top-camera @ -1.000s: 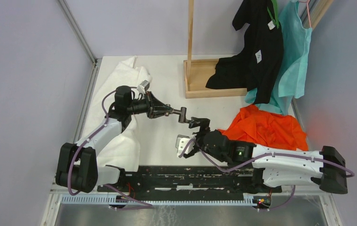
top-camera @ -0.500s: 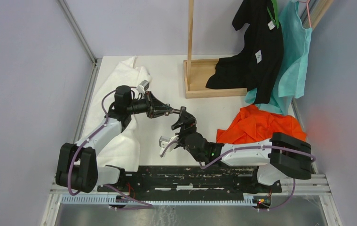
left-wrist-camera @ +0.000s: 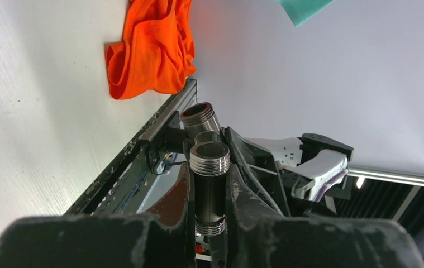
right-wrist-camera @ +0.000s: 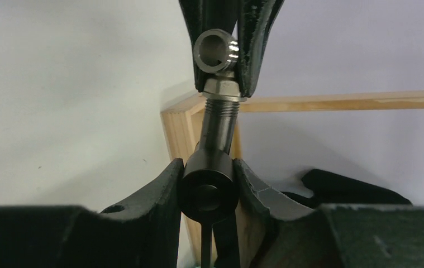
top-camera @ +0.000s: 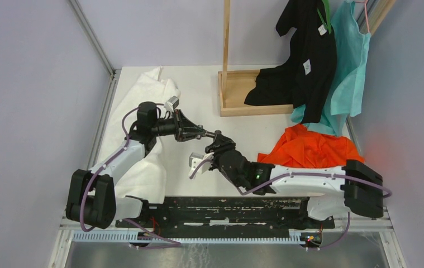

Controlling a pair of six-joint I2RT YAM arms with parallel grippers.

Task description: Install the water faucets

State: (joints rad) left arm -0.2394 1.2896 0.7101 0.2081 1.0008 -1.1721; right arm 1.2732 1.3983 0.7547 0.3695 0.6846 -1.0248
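The water faucets (top-camera: 215, 136) hang above the table's middle as two joined dark metal fittings. My left gripper (top-camera: 203, 133) is shut on the larger fitting's threaded tube (left-wrist-camera: 209, 187), gripped between both fingers; a second threaded end (left-wrist-camera: 198, 115) points away. In the right wrist view, the tube's ring end (right-wrist-camera: 214, 53) sits between the left fingers (right-wrist-camera: 254, 39). A grey stem (right-wrist-camera: 220, 120) runs from its hex nut down to a dark round end (right-wrist-camera: 207, 191). My right gripper (right-wrist-camera: 207, 192) is shut on that end, with both fingers touching it.
A white cloth (top-camera: 148, 97) lies under the left arm. A wooden stand base (top-camera: 237, 105) sits at the back. An orange garment (top-camera: 315, 151) lies to the right. Black (top-camera: 304, 61) and teal (top-camera: 350, 61) clothes hang behind. A black rail (top-camera: 226, 207) runs along the near edge.
My right arm swung left and forward to the fitting held by the left gripper, and its jaws went from open to shut on the dark end. The left arm stayed put.
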